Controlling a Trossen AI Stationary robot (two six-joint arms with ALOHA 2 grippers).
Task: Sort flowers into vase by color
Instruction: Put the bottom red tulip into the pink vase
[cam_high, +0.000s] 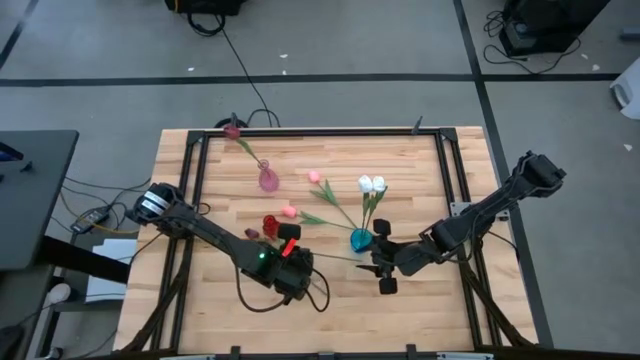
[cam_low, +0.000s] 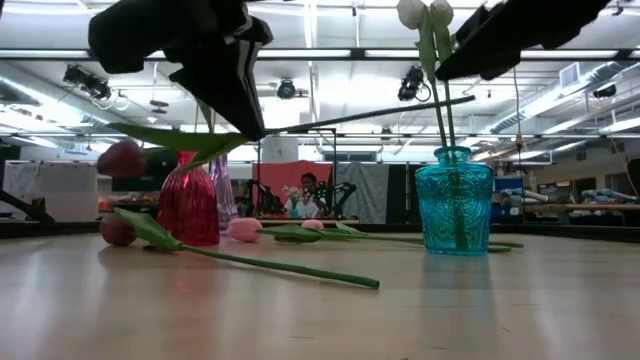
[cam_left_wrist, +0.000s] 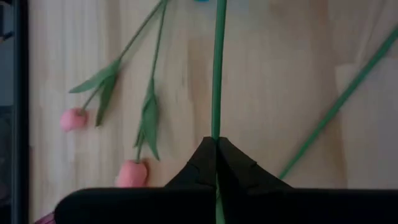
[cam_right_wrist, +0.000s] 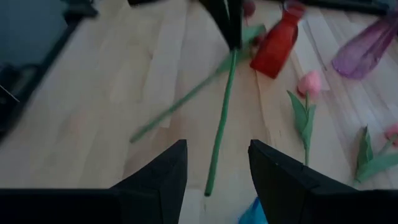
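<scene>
Your left gripper (cam_left_wrist: 216, 163) held a stem (cam_left_wrist: 218, 74), jaws clamped; right gripper (cam_right_wrist: 217, 165) waited, jaws apart. You needed a steady hand-over toward the red vase (cam_right_wrist: 278, 40).

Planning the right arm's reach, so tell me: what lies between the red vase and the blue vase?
High view: between the red vase and blue vase lie pink tulips with green stems.
</scene>
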